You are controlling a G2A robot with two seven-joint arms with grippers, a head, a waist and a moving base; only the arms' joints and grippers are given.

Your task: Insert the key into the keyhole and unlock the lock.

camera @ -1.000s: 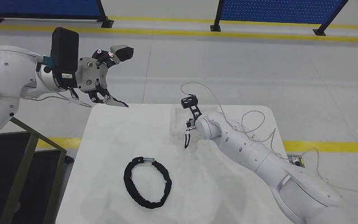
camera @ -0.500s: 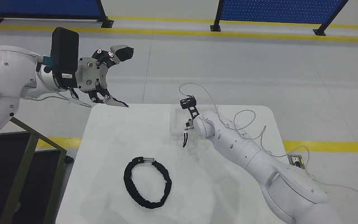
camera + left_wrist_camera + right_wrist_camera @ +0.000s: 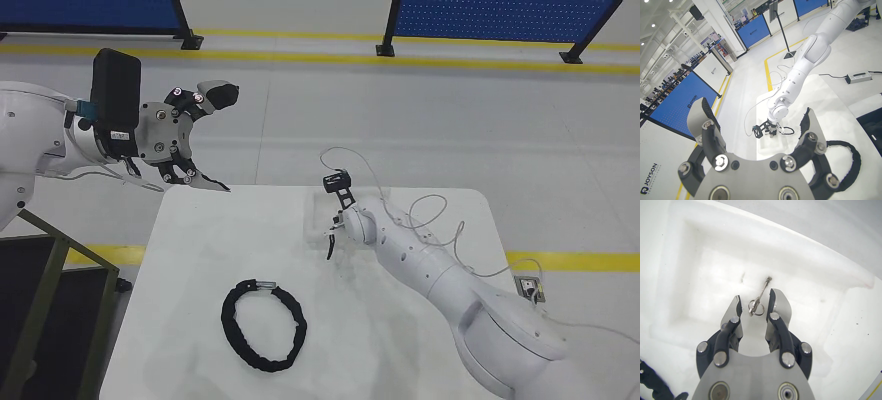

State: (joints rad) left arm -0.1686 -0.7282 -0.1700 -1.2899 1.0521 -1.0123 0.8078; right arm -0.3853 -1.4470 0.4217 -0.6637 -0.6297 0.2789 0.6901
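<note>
A silver key with a small ring stands stuck by its tip in a slit of a white foam tray. My right gripper is open, its fingers either side of the key's head without touching it. In the top view this gripper hangs over the foam tray at the table's back middle. The black fabric-covered chain lock lies as a loop on the table's front left. My left gripper is open and holds nothing, raised beyond the table's back left corner.
The white table has its left edge close to a dark frame on the floor. A thin white cable loops along the right arm. A second slit marks the foam beside the key.
The right arm has shifted slightly, its forearm and cable settling; the gripper stays over the foam tray. The left arm and the lock have not moved.
</note>
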